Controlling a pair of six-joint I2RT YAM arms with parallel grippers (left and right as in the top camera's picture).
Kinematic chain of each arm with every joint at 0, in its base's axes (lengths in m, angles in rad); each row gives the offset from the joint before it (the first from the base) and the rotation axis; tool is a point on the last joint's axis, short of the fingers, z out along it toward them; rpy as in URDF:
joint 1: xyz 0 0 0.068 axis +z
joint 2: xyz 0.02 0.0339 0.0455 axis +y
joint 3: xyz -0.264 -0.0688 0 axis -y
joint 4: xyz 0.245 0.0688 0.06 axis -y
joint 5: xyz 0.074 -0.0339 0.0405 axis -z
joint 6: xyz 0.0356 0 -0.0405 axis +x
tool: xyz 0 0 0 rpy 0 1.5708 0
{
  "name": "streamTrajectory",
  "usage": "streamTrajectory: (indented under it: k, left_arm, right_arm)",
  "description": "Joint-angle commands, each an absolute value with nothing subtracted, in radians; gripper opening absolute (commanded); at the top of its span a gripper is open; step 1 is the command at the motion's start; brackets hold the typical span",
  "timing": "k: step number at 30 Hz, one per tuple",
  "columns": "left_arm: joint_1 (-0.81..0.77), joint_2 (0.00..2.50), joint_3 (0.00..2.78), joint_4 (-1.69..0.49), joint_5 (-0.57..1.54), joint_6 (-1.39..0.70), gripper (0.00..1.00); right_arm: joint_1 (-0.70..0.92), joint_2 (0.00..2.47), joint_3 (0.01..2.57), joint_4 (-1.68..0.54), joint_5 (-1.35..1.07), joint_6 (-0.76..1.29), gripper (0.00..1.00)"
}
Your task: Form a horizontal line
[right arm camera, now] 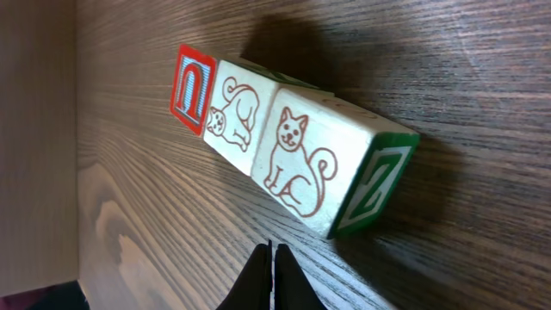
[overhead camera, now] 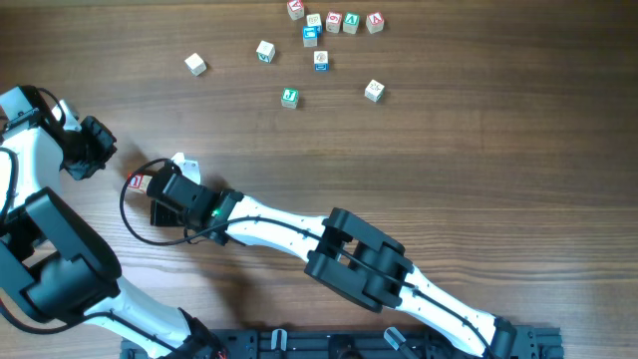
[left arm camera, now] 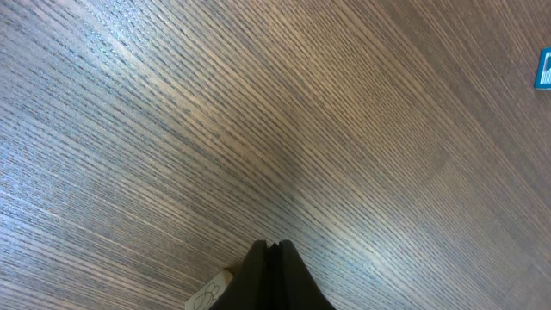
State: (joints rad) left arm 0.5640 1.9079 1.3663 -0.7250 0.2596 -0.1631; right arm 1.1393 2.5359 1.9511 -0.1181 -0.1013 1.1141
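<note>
The horizontal line (right arm camera: 275, 146) is a row of three pale wooden cubes touching side by side in the right wrist view: a red-framed letter face, then two red cat drawings, with a green letter on the end cube. In the overhead view the right gripper covers most of it; only a red-marked end (overhead camera: 138, 182) shows. My right gripper (right arm camera: 272, 251) (overhead camera: 156, 189) is shut and empty, its tips just in front of the row. My left gripper (left arm camera: 272, 248) (overhead camera: 100, 148) is shut and empty over bare wood, to the left of the row.
Several loose cubes lie at the far side: a cluster (overhead camera: 333, 22) at the top edge, single ones (overhead camera: 195, 65), (overhead camera: 265, 51), (overhead camera: 289, 97), (overhead camera: 374, 91). A blue cube (left arm camera: 542, 69) shows at the left wrist view's right edge, a pale cube corner (left arm camera: 209, 298) beside the left fingers.
</note>
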Motion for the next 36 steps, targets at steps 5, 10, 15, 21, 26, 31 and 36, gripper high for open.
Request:
streamTrajectory:
  k: [5,10,15,21,26,31,36]
  left_arm:
    - [0.569,1.927,1.372,-0.725,0.25,-0.168,0.04]
    - [0.569,1.927,1.372,-0.725,0.249,-0.168,0.04]
    - [0.569,1.927,1.372,-0.725,0.249,-0.168,0.04]
    - [0.569,1.927,1.372,-0.725,0.25,-0.168,0.04]
    - [0.569,1.927,1.372,-0.725,0.25,-0.169,0.04]
    - [0.569,1.927,1.372,-0.725,0.25,-0.169,0.04]
    - [0.569,1.927,1.372,-0.725,0.25,-0.168,0.04]
  right_arm:
    - [1.142,2.563,1.943,-0.113,-0.058,1.128,0.05]
    - [1.142,2.563,1.943,-0.113,-0.044,1.127,0.05]
    - [1.142,2.563,1.943,-0.113,-0.035,1.128,0.05]
    - [1.142,2.563,1.943,-0.112,-0.022,1.129,0.05]
    - [1.142,2.563,1.943,-0.108,-0.022,1.129,0.05]
    - [1.142,2.564,1.943,-0.104,-0.014,1.129,0.05]
    - [1.142,2.565,1.943,-0.097,-0.012,1.128,0.05]
